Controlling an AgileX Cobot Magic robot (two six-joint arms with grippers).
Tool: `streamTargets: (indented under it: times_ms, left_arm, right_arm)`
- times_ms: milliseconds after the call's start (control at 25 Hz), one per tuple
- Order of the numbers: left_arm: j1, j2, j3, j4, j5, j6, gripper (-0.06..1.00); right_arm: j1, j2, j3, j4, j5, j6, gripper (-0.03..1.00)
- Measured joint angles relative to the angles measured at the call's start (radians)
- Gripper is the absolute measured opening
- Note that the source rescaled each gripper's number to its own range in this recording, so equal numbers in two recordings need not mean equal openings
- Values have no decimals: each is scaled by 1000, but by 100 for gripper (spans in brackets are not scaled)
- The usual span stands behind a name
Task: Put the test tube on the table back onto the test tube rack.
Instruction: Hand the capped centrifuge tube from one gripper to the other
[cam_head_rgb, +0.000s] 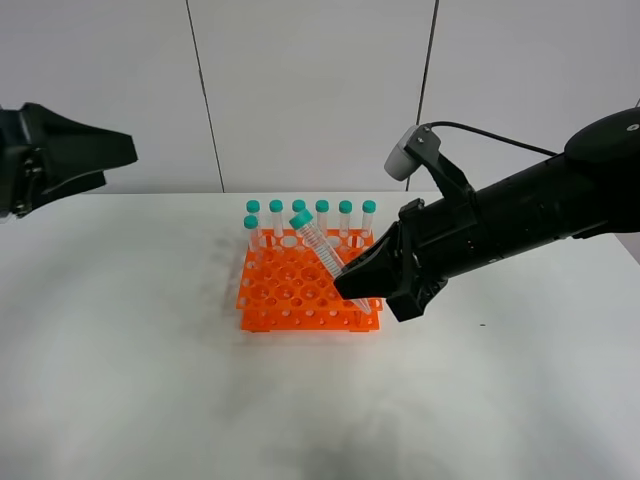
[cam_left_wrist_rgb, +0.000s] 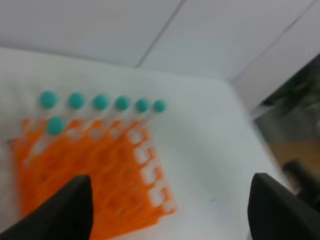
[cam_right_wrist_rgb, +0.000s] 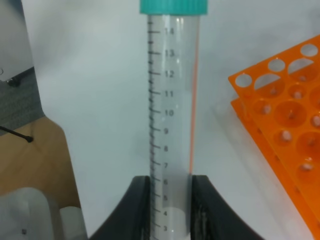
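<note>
— Where is the test tube (cam_head_rgb: 318, 243)?
— In the right hand (cam_head_rgb: 352, 285); its two fingers (cam_right_wrist_rgb: 135, 212) clamp the lower part. The tube tilts, teal cap up and to the left, over the right part of the orange test tube rack (cam_head_rgb: 285, 290).
— Is the tip in a hole?
— Hard to say; the hand hides it.
— And the left hand (cam_head_rgb: 118, 165)?
— Spread wide, holding nothing, high at the far left, well apart from the rack.
— Anything else?
— Seven capped tubes (cam_head_rgb: 322, 210) stand in the rack: six along the far row, one just in front at the left end. The rack sits on the white bench (cam_head_rgb: 120, 360)
</note>
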Motion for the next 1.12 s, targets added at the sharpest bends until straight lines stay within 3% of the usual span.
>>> streamTargets:
  times_ms: [120, 360, 520, 680, 1120]
  left_arm:
    - [-40, 107, 0, -193, 17, 161, 100]
    - [-259, 269, 0, -393, -39, 322, 100]
    - [-384, 358, -13, -413, -79, 369, 100]
    - [-455, 424, -62, -418, -93, 374, 100]
    - [-484, 448, -107, -424, -100, 375, 100]
  right_arm:
    - [0, 0, 0, 0, 0, -1, 2]
    - [0, 0, 0, 0, 0, -3, 2]
    - [0, 0, 0, 0, 0, -3, 2]
    - [0, 0, 0, 0, 7, -3, 2]
    - [0, 0, 0, 2, 10, -3, 2]
